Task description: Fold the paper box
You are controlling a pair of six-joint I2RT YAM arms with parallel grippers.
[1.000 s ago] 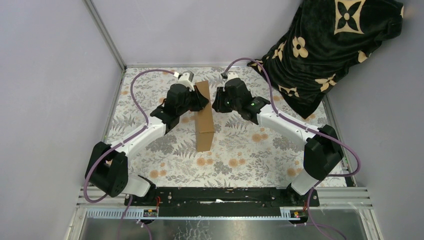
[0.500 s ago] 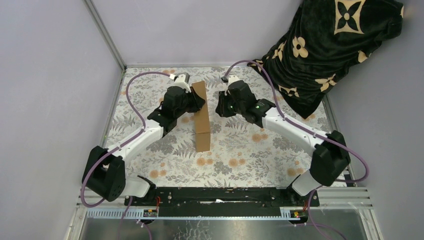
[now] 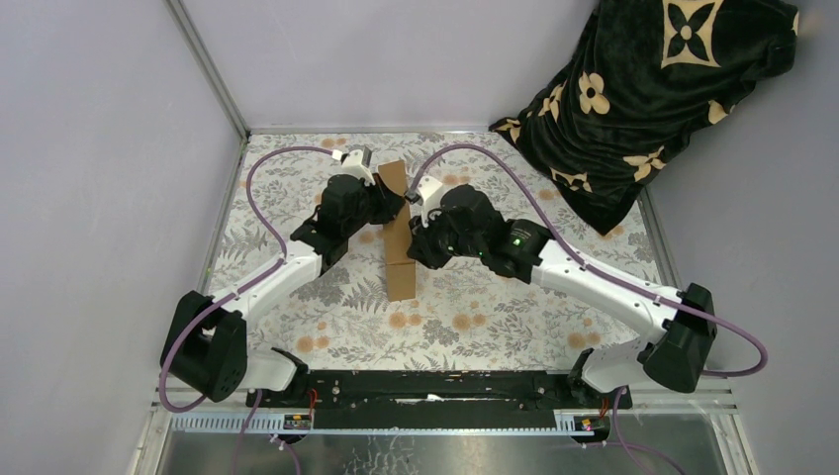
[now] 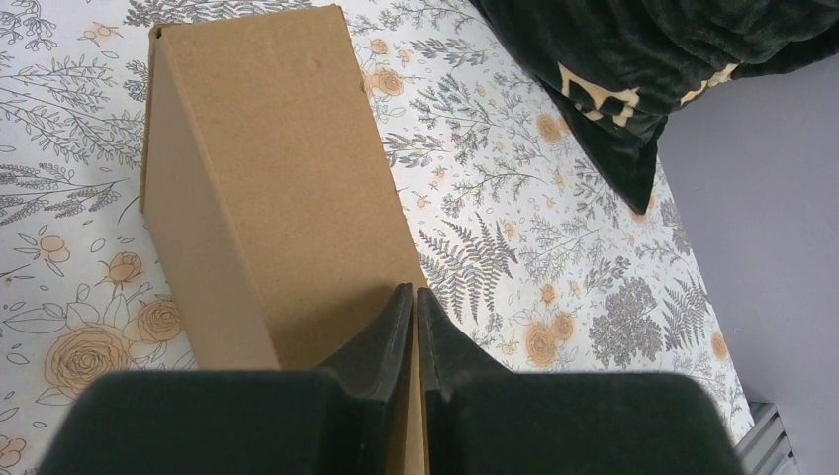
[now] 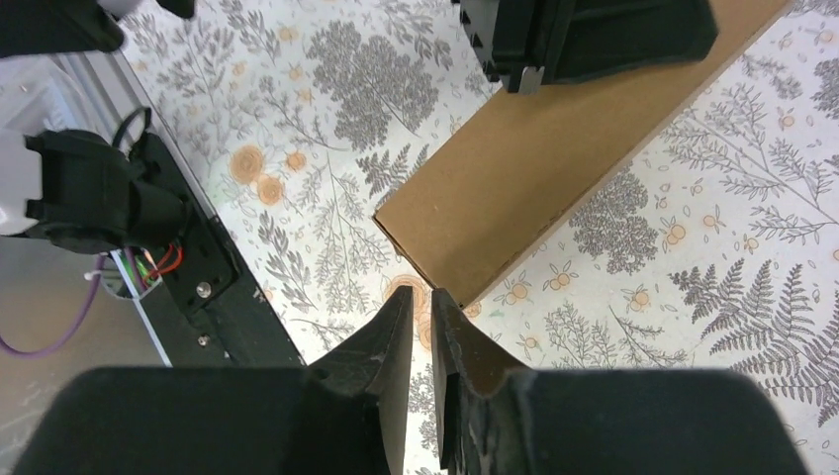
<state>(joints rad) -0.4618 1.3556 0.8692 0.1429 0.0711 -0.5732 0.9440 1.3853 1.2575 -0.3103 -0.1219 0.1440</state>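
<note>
- Plain brown corrugated cardboard box [image 3: 401, 252]: sits just past the centre of the floral-print worktop [image 3: 475, 317], towards 12 o'clock. It stands on one long narrow side, long axis running 12 to 6. The panels look already folded up into a shallow closed shape.
- Left fingers [image 4: 414, 297]: come in from 9 o'clock at the box's 12 o'clock end. They are pressed nearly flat together, and a thin cardboard edge along the top long side shows between them, so I read it as a pinch on the box.
- Right fingers [image 5: 420, 294]: on the 3 o'clock side, hanging above the box's 6 o'clock corner. Almost together, only a slim gap, nothing in it, just worktop print below. Can't tell if they touch the box.
- Dark plush blanket with cream flower motifs [image 3: 653, 89]: heaped at 1–2 o'clock, well apart from the box.
- Handling, my guess: light, stiff and dry, with a matte face that grips fine. Standing this narrow, it would tip with a sideways nudge. Corrugation would dent under a hard pinch.
- Where to hold: best on a single-wall top edge or flap lip, or by bracing the two broad faces from 9 and 3.
</note>
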